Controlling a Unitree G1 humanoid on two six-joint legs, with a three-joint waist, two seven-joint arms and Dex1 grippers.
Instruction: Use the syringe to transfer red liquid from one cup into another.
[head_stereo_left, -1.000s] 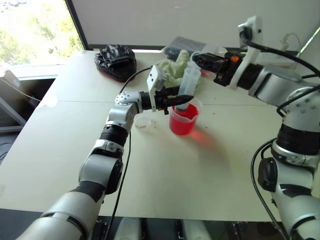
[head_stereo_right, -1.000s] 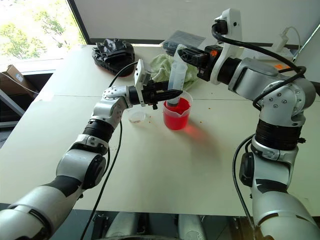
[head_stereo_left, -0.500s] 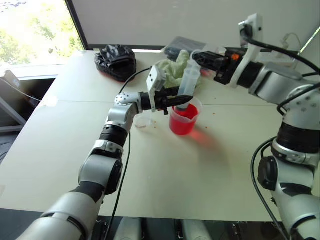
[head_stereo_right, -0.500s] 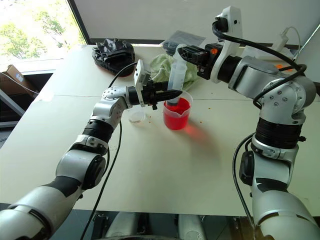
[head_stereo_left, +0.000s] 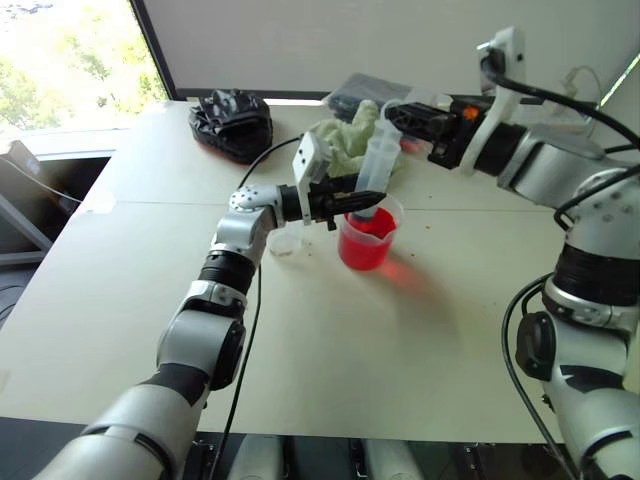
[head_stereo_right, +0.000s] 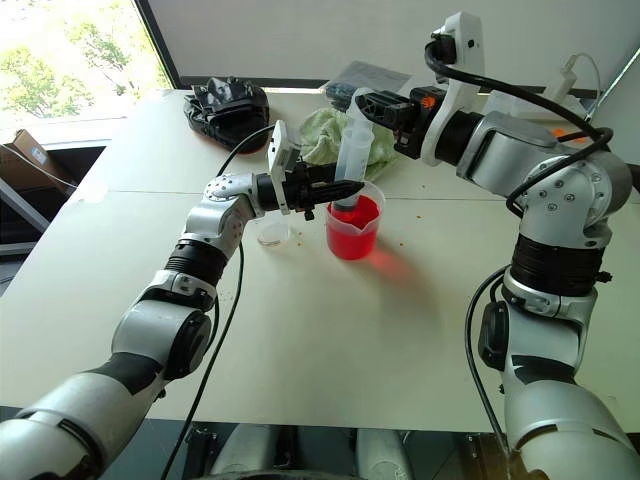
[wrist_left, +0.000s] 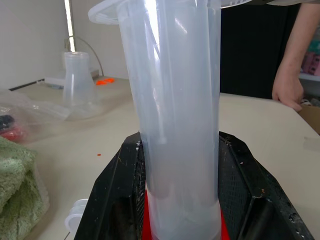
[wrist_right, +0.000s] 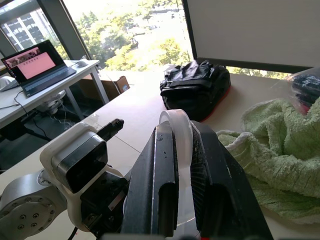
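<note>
clearly the syringe (head_stereo_right: 350, 160) stands nearly upright with its tip down in the spouted beaker (head_stereo_right: 353, 228), which holds the red liquid (head_stereo_right: 352, 238). the left gripper (head_stereo_right: 338, 189) is clamped on the lower barrel just above the beaker's rim, apparently to keep the tube steady and its tip under the surface. the right gripper (head_stereo_right: 372, 105) is closed on the white plunger top, above the beaker, a hold that suits pulling the plunger up to draw liquid in. the barrel looks clear in the left wrist view, so little or no liquid seems drawn yet. the small plain cup (head_stereo_right: 272, 235) sits just beside the beaker, on the left arm's side, looking empty and ready to receive. a green towel (head_stereo_right: 335, 135) lies behind the beaker, probably for spills.
</note>
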